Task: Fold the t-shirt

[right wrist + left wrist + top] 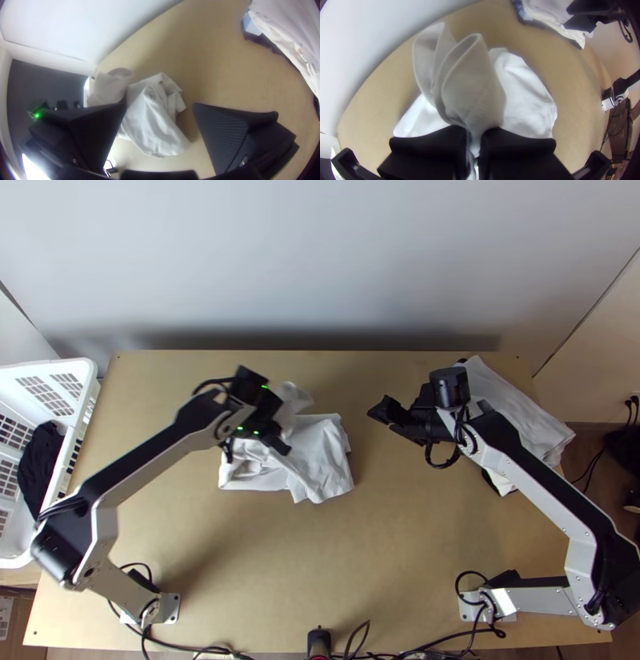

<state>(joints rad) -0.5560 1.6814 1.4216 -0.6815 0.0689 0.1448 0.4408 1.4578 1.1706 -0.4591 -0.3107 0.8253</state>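
Observation:
The white t-shirt [320, 456] lies bunched left of the table's middle in the top view. Over its upper left part is my left gripper [276, 440]. In the left wrist view my left gripper [474, 136] is shut on a gathered part of the shirt [473, 90], which bulges up beyond the fingers. My right gripper [388, 420] is to the right of the shirt, apart from it. In the right wrist view my right gripper [160, 110] stands open, and the shirt [153, 120] lies farther off beyond the gap.
A stack of folded cloths [520, 412] lies at the table's right back, partly under the right arm. At the left edge stands a white basket [80, 372] holding dark cloth [40, 464]. A wall [320, 260] rises behind the table.

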